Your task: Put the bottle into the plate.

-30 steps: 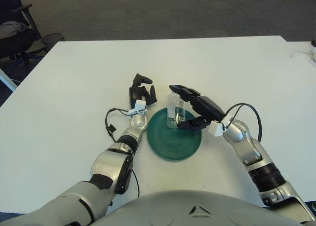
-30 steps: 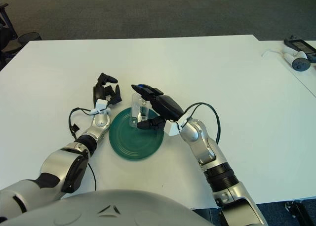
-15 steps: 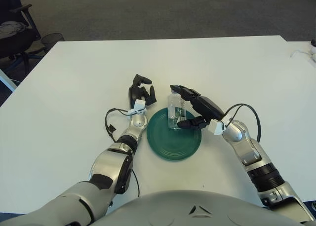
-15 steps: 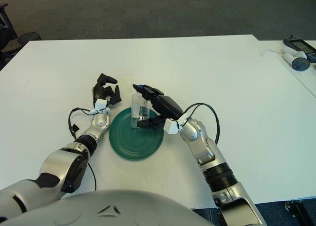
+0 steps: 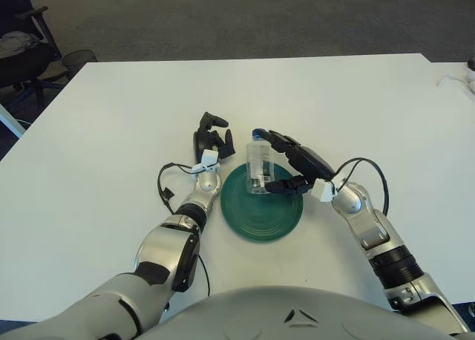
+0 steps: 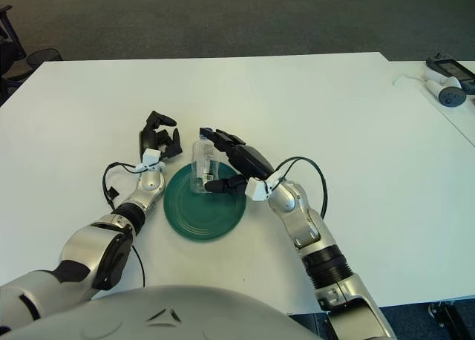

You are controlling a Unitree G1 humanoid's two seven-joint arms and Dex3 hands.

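Fingers (image 5: 273, 139) of the right hand (image 5: 293, 162) were spread open beside the bottle (image 5: 258, 165), one set passing over its upper part and a lower finger touching near its base. That clear bottle stood roughly upright over the far edge of the green plate (image 5: 262, 210), its bottom on or just above the dish; which could not be told. To the plate's left, the left hand (image 5: 210, 138) rested on the white table (image 5: 111, 132), fingers loosely curled and holding nothing, just beside the plate's rim and apart from the bottle.
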